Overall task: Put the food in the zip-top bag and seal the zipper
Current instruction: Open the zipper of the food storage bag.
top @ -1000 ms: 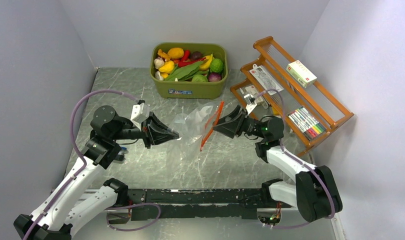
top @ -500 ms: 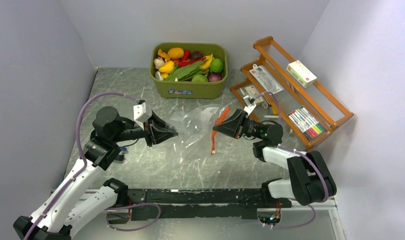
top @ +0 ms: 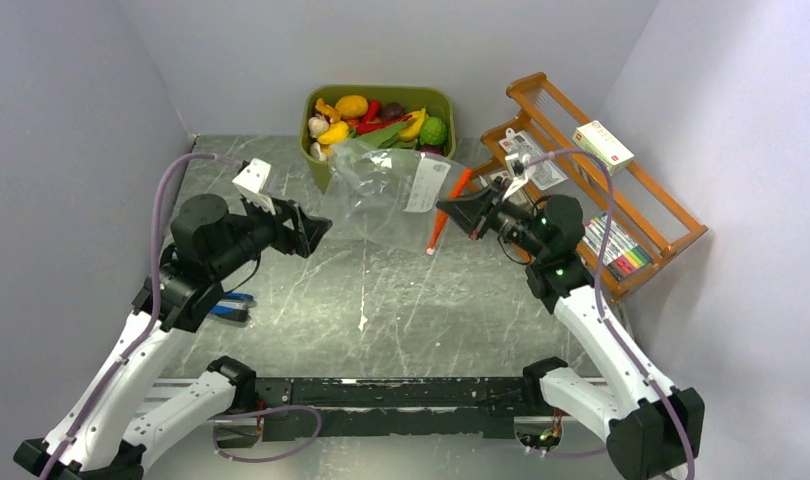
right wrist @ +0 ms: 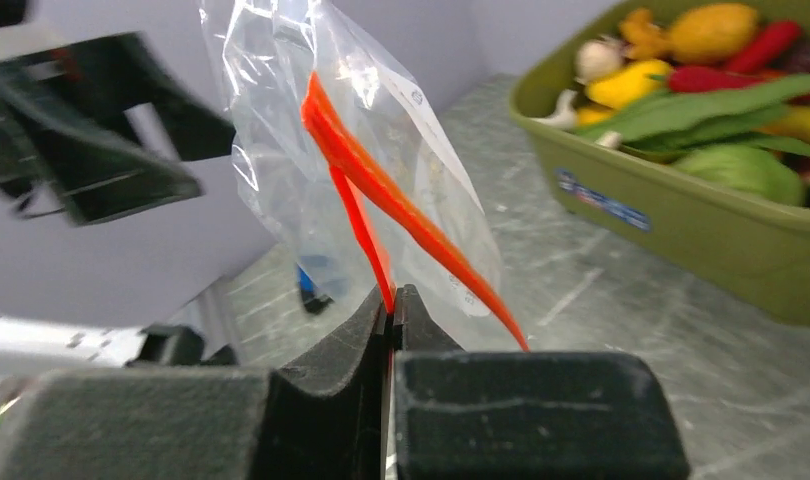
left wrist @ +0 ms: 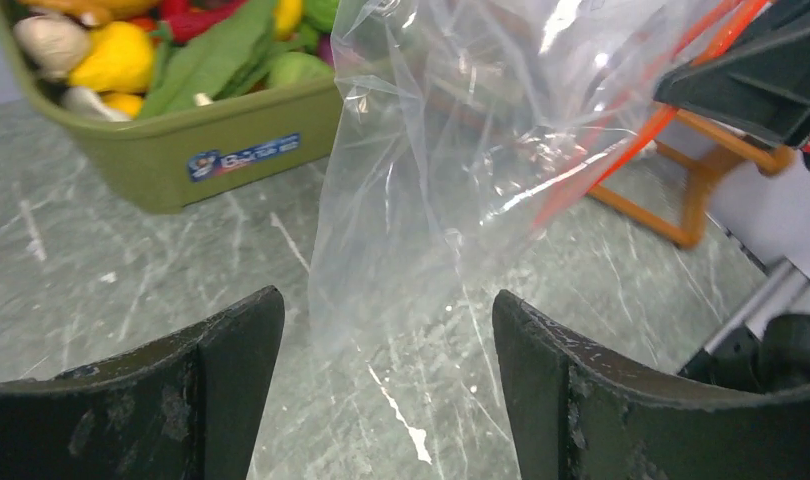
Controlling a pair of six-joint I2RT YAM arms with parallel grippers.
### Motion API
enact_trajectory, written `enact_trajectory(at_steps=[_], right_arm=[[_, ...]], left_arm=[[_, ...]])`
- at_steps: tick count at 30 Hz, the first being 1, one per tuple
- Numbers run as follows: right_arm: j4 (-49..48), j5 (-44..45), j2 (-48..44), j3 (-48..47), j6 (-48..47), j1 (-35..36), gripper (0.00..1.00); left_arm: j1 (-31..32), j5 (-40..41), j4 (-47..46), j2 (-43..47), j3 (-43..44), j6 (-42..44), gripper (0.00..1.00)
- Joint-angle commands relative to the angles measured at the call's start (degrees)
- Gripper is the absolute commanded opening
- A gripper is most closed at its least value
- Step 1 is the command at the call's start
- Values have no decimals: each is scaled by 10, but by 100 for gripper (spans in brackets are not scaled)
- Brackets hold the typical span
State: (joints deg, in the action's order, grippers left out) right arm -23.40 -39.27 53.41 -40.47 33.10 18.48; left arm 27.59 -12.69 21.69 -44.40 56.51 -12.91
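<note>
The right gripper is pinching the red-orange zipper of the zip-top bag, its jaws closed down to a thin slit with the strip caught between the tips. The bag is hanging crumpled and lifted off the bench, spreading leftward from that grip, and in the overhead view it is overlapping the front of the olive-green tub. From the right wrist view the zipper is running up and away from the fingertips, with the two sides of the mouth parting slightly above the pinch. The left gripper is holding nothing, its jaws spread wide and pointing toward the bag, which is hanging just beyond its fingertips; whether the plastic is touching either finger cannot be told. The zipper is showing through the clear film on the far side of that view. The food is lying piled in the tub at the back of the bench, none of it in the bag. A wooden rack is standing to the right of the tub.
</note>
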Motion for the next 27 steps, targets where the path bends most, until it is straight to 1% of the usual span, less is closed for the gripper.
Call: enact_trajectory(at_steps=[1,2,5,6,7,10,12,15,17,21,23,25,27], right_arm=[[217,114,41,-75,-95,32,0],[225,136,44,-86,-92,53,0],[266,241,49,-120,-92,131,0],[276,261,51,-128,-83,146,0],[280,269,54,-132,-69,156,0],[263,262,66,-132,-24,179,0],[250,267,76,-130,16,190,0],[208,286,75,-114,89,201,0],[175,304,71,-96,129,208,0],[151,359,66,-75,185,222,0],[126,370,63,-59,212,227,0],[110,379,66,-51,233,231,0],[109,386,75,-53,247,234,0]], left_arm=[[3,113,76,-26,40,-31,76],[3,115,74,-30,39,-29,76],[3,131,80,-41,40,-36,75],[2,126,78,-43,41,-34,75],[3,106,70,-43,40,-32,75],[3,-1,-2,-36,11,-28,72],[3,-66,-52,-38,-12,-35,67],[3,-132,-103,-58,-31,-48,65],[3,-161,-139,-67,-45,-59,67],[15,-181,-227,-76,-80,-74,75],[28,-182,-265,-87,-95,-76,77],[42,-180,-289,-103,-99,-73,79],[59,-164,-293,-120,-95,-61,79]])
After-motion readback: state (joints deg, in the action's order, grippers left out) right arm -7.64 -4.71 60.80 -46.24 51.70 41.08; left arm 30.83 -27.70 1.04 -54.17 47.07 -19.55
